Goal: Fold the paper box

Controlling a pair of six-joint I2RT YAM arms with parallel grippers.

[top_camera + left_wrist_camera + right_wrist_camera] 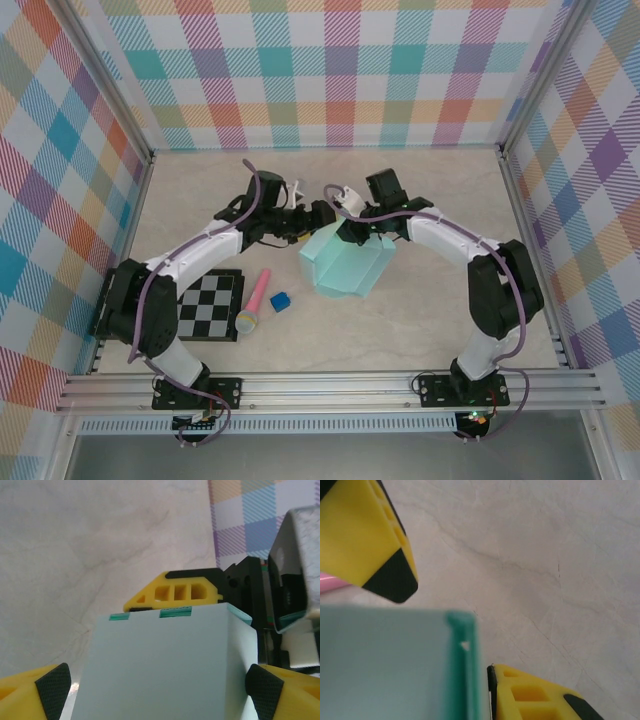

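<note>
The paper box (pixel 345 268) is pale mint card, partly formed, standing mid-table. My left gripper (pixel 320 224) reaches it from the left. In the left wrist view the box (pixel 165 670) stands between the black pads (pixel 52 692); the right pad touches its side and a sliver of table shows by the left pad, so this gripper is open around it. My right gripper (pixel 350 232) comes from the right onto the box's far edge. In the right wrist view the box's wall (pixel 462 670) lies against the lower pad, with the right gripper (pixel 442 630) shut on it. One right finger (pixel 170 592) shows behind the far wall.
A pink microphone with a greyish head (pixel 253 303), a small dark blue cube (pixel 280 301) and a checkerboard plate (pixel 212 306) lie left of the box. Aluminium posts and plaid walls (pixel 330 70) enclose the table. Pale tabletop (pixel 440 320) lies right of the box.
</note>
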